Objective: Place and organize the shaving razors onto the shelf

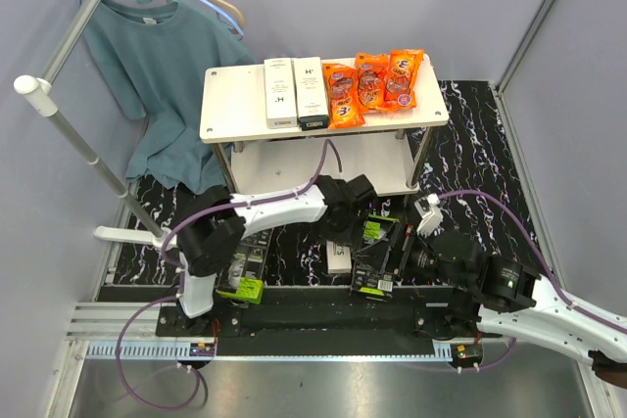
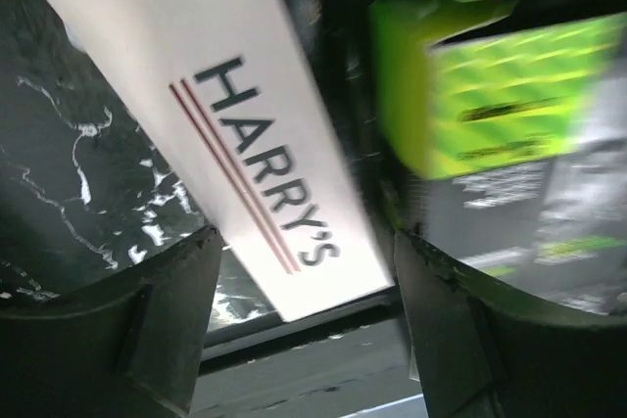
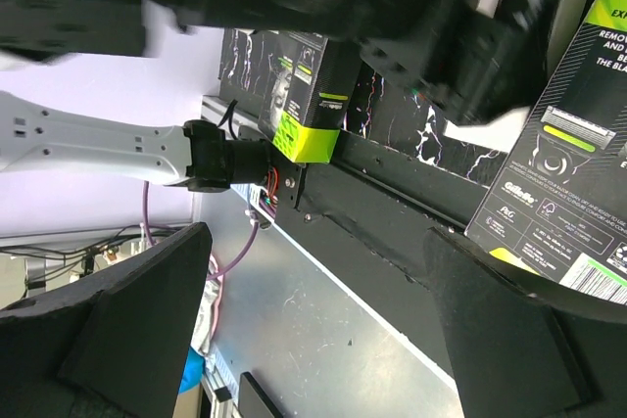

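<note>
Two white razor boxes side by side on the shelf top beside orange packets, third white box on the marbled mat between the left gripper fingers, spread wide and not clamping it, right gripper agape and empty beside a black-green box, second black box near the left arm's base

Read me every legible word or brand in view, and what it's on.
"HARRY'S": slim white box, left wrist view.
"H'": white box on the shelf.
"Gillette", "P&G": black box, right wrist view.
Orange packets and lime-green label: print too small or blurred to read.
</note>
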You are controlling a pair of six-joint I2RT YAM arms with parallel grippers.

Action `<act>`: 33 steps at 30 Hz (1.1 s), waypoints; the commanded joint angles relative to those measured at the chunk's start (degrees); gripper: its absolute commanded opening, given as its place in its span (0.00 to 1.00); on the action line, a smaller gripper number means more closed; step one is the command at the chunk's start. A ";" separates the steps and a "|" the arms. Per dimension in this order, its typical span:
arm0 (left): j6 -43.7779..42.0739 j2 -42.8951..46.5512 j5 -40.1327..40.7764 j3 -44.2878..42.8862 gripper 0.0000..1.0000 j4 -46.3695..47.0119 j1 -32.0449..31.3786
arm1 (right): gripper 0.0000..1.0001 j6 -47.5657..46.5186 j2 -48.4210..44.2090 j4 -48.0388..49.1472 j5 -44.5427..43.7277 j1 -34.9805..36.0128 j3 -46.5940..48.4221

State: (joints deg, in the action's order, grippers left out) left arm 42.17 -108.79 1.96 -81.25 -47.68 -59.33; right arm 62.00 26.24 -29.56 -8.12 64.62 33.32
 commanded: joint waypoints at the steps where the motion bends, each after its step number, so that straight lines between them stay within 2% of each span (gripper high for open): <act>1: -3.85 -5.72 -0.72 -0.39 0.78 -8.90 -0.79 | 1.00 -0.21 -1.01 -0.58 -2.34 0.33 2.89; 2: -4.11 -5.90 -1.33 -0.66 0.81 -9.44 -0.79 | 1.00 -0.30 -1.10 -0.93 -2.43 0.33 3.15; 4: -4.03 -5.99 -1.25 -0.05 0.83 -9.54 -0.79 | 1.00 -0.47 -1.54 -1.81 -2.78 0.24 3.50; 12: -3.33 -2.84 0.33 5.92 0.77 -6.46 -0.96 | 1.00 -0.21 -3.65 -5.32 -2.95 0.24 4.64; 15: -3.15 -0.73 0.86 8.21 0.73 -4.18 -0.96 | 1.00 -0.21 -4.26 -7.34 -2.87 0.33 5.26; 19: -3.50 0.33 1.12 9.18 0.58 -2.68 -1.14 | 1.00 0.14 -5.67 -8.41 -3.31 0.33 5.53; 22: -3.33 1.91 1.91 9.97 0.51 -2.16 -1.49 | 1.00 0.23 -5.76 -9.20 -3.48 0.33 5.70; 27: -2.54 7.08 3.23 11.64 0.44 -2.06 -2.02 | 1.00 1.90 -5.50 -8.67 -4.01 0.24 4.91; 33: -0.69 17.20 3.40 14.18 0.42 -2.42 -2.98 | 1.00 5.15 -3.22 -6.74 -4.89 0.33 3.51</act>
State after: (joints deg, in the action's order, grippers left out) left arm 39.72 -100.84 2.83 -67.77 -50.22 -61.47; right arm 64.23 21.30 -38.63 -10.46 64.62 36.45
